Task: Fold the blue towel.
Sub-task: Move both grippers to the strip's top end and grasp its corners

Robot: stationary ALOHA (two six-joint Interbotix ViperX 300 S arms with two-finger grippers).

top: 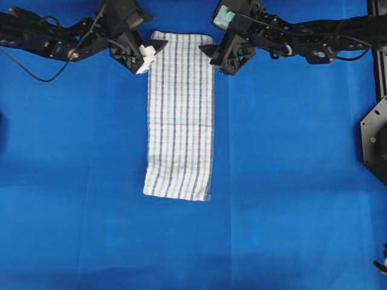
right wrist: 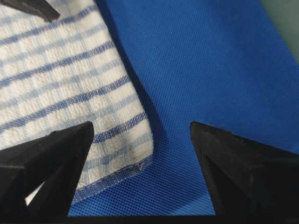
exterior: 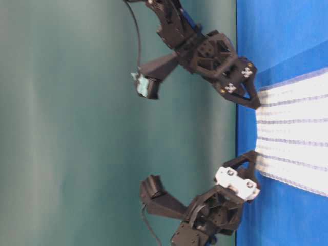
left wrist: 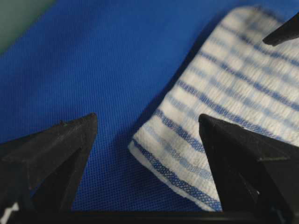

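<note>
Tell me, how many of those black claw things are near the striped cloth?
2. The left gripper sits at the top left corner of the blue towel, and the right gripper at its top right corner, both open. None looks hidden.

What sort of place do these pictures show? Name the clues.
Probably a robotics lab bench: two black arms, left end effector and right end effector, work over a striped towel on a plain blue table covering, against a bare green backdrop.

Black arms, wedge-shaped black jaws
</note>
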